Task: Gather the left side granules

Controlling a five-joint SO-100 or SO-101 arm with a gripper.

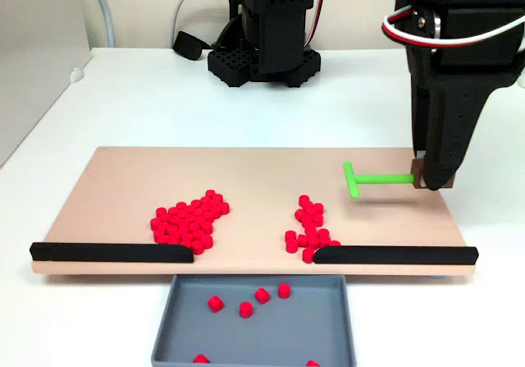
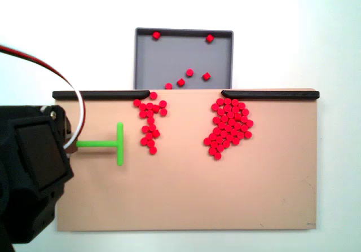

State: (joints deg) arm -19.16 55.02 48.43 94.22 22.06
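The gripper (image 1: 428, 180) is seen clenched on the handle end of a green T-shaped rake (image 1: 373, 179), whose crossbar hangs just above the tan board (image 1: 246, 170) just short of the smaller scatter. The left side granules (image 2: 149, 122), taken here to be that looser scatter, lie beyond the rake's crossbar as reckoned from the gripper, apart from it, with their far end against the gap between the two black rails (image 2: 101, 94). None of this scatter is judged to have been swept yet. The bigger packed heap (image 2: 228, 127) lies further off, past the scatter. A few red pellets (image 2: 189, 73) are already found in the grey tray (image 2: 223, 54) below the gap. The sweep into the tray is judged to be still outstanding; the rake is merely positioned. The board rests on a white bench (image 1: 123, 88).
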